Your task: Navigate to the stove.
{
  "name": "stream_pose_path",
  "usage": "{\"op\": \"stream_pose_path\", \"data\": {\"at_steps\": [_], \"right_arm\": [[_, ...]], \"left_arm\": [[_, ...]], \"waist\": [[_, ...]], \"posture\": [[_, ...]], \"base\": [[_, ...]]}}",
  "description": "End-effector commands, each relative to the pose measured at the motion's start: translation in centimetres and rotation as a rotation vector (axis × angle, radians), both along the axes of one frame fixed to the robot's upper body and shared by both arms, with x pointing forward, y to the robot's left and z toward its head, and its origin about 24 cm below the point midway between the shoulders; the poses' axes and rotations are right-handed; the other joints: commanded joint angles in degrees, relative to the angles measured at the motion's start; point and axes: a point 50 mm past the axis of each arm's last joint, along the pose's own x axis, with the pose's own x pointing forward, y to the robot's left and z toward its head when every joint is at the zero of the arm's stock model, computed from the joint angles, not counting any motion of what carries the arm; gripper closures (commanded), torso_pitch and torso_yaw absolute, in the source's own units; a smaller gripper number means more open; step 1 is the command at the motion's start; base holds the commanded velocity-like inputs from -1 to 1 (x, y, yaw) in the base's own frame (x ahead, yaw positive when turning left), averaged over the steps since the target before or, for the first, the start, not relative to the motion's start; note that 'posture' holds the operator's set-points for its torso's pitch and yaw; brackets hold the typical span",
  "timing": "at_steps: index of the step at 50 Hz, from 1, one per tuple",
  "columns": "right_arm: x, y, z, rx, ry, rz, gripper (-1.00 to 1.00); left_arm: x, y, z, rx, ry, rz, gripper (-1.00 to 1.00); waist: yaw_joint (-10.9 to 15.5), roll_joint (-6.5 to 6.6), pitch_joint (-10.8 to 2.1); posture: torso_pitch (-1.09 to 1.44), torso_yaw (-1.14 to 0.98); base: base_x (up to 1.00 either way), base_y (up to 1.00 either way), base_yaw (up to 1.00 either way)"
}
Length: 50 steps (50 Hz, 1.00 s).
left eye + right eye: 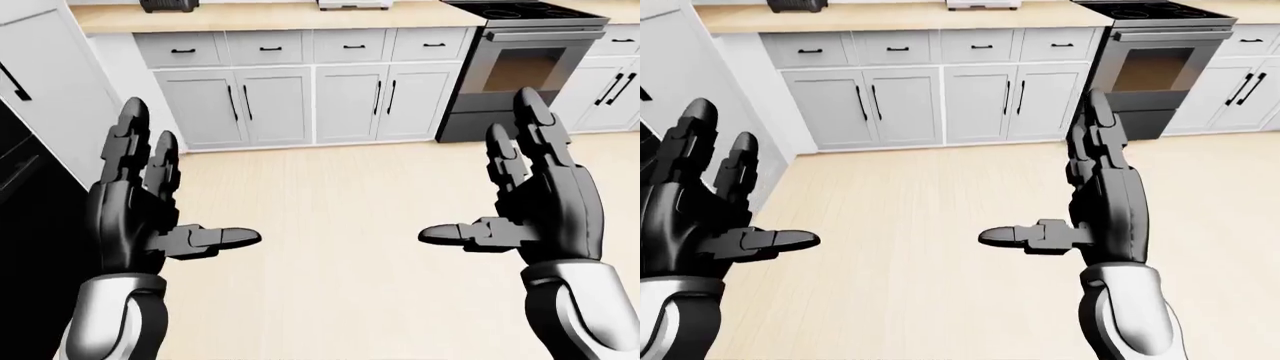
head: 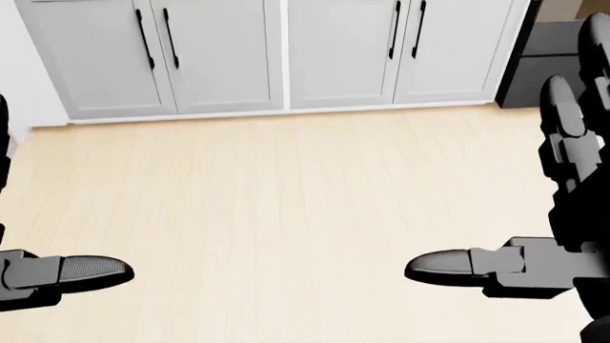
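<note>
The black three-fingered left hand (image 1: 140,217) is raised at the left of the left-eye view, fingers spread apart and upright, its thumb pointing toward the middle, gripping nothing. The black three-fingered right hand (image 1: 540,210) mirrors it at the right, fingers likewise apart and upright, thumb pointing inward, empty. Both stand on black forearms. Between and beyond them lies the pale wooden plank floor (image 1: 340,225).

Farther off, a run of light grey base cabinets with thin black bar handles (image 1: 300,101) spans the far wall, drawers above doors, under a light wooden countertop (image 1: 270,15). On that counter, at the top edge, sit a dark appliance (image 1: 168,4) toward the left and a pale flat object (image 1: 354,4) near the middle; both are cut off and cannot be identified.

The stainless-steel stove with a black glass cooktop and a windowed oven door (image 1: 525,71) stands at the far right, just beside the grey cabinets, with more grey cabinet doors (image 1: 610,94) on its right. At the near left edge are a tall white panel (image 1: 55,90) and a black surface (image 1: 30,247) below it. No writing or brand marks can be read anywhere.
</note>
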Motion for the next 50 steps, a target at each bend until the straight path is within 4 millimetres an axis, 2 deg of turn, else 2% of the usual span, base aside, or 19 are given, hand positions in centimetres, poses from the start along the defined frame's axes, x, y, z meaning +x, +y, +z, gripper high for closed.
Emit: {"op": "stream_pose_path", "data": {"at_steps": [1,3,4,9,13,14,15,16,26,28,29,33,37,39,41,42,43,44,50], "right_arm": [[-0.33,0.08,0.92,-0.009,-0.066,0.003,-1.0],[-0.32,0.06,0.93,-0.01,-0.064,0.002,-1.0],[-0.31,0.07,0.92,-0.011,-0.063,0.003,-1.0],[-0.3,0.06,1.01,-0.01,-0.062,0.003,-1.0],[-0.26,0.07,0.97,-0.008,-0.06,0.004,-1.0],[-0.25,0.08,0.95,-0.009,-0.059,0.004,-1.0],[-0.24,0.08,0.93,-0.009,-0.059,0.003,-1.0],[-0.24,0.07,0.93,-0.009,-0.058,0.003,-1.0],[-0.21,0.12,0.76,-0.008,-0.054,0.005,-1.0],[-0.2,0.07,0.82,-0.008,-0.055,0.004,-1.0],[-0.18,0.09,0.85,-0.009,-0.055,0.004,-1.0],[-0.21,0.07,0.78,-0.008,-0.054,0.003,-1.0],[-0.21,0.12,0.72,-0.008,-0.052,0.002,-1.0],[-0.21,0.13,0.71,-0.009,-0.053,0.002,-1.0],[-0.22,0.11,0.7,-0.009,-0.053,0.001,-1.0],[-0.23,0.11,0.68,-0.009,-0.053,0.002,-1.0],[-0.24,0.13,0.68,-0.008,-0.053,0.003,-1.0],[-0.23,0.15,0.69,-0.009,-0.054,0.003,-1.0],[-0.25,0.14,0.69,-0.01,-0.053,0.003,-1.0]], "left_arm": [[-0.32,-0.07,0.88,0.011,-0.058,-0.001,-1.0],[-0.32,0.01,0.97,0.011,-0.058,0.001,-1.0],[-0.34,-0.02,0.98,0.013,-0.057,0.002,-1.0],[-0.38,-0.09,1.09,0.014,-0.057,0.0,-1.0],[-0.16,-0.12,0.99,0.015,-0.056,-0.001,-1.0],[-0.22,-0.15,1.06,0.016,-0.057,-0.002,-1.0],[-0.24,-0.16,1.08,0.016,-0.057,-0.002,-1.0],[-0.25,-0.19,1.07,0.016,-0.057,-0.003,-1.0],[-0.15,-0.21,0.86,0.016,-0.054,-0.004,-1.0],[-0.18,-0.2,0.92,0.015,-0.054,-0.003,-1.0],[-0.22,-0.2,0.95,0.016,-0.054,-0.002,-1.0],[-0.19,-0.15,0.93,0.015,-0.055,0.0,-1.0],[-0.13,-0.09,0.88,0.014,-0.055,0.001,-1.0],[-0.23,-0.06,0.94,0.014,-0.055,0.002,-1.0],[-0.23,-0.06,0.89,0.015,-0.055,0.001,-1.0],[-0.26,-0.08,0.91,0.013,-0.056,-0.002,-1.0],[-0.31,-0.12,0.94,0.014,-0.057,-0.003,-1.0],[-0.33,-0.13,0.95,0.015,-0.057,-0.003,-1.0],[-0.37,-0.18,0.95,0.018,-0.056,-0.004,-1.0]], "waist": [[0.07,0.15,-0.57],[0.07,2.36,-1.23],[0.9,1.05,-1.02],[0.19,1.69,-2.08],[0.47,-1.51,-1.31],[0.4,-3.32,-1.87],[0.06,-6.7,-2.85],[-0.07,-5.14,-2.4],[-0.06,0.55,-0.39],[0.0,3.53,-1.29],[0.75,2.03,-0.7],[0.29,2.6,-2.21],[0.65,0.52,-1.39],[0.77,-1.36,-1.39],[0.59,-5.84,-2.59],[0.71,-6.41,-3.14],[0.01,-4.68,-1.4],[0.21,-4.57,-1.06],[0.11,-1.42,-0.62]], "posture": [[0.0,0.0],[0.0,0.0],[0.0,0.0],[0.0,0.0],[0.0,0.0],[0.0,0.0],[0.0,0.0],[0.0,0.0],[0.0,0.0],[0.0,0.0],[0.0,0.0],[0.0,0.0],[0.0,0.0],[0.0,0.0],[0.0,0.0],[0.0,0.0],[0.0,0.0],[0.0,0.0],[0.0,0.0]], "base": [[0.0,-0.45,0.0],[0.0,-0.45,0.0],[0.0,-0.45,0.0],[0.0,-0.44,0.0],[0.0,-0.45,0.0],[0.0,-0.45,0.0],[0.0,-0.45,0.0],[0.0,-0.45,0.0],[0.0,-0.44,0.0],[0.0,-0.53,0.0],[0.0,-0.56,0.0],[0.0,-0.57,0.0],[0.0,-0.59,0.0],[0.0,-0.6,0.0],[0.0,-0.6,0.0],[0.0,-0.61,0.0],[0.0,-0.6,0.0],[0.0,-0.6,0.0],[0.0,-0.6,0.0]]}}
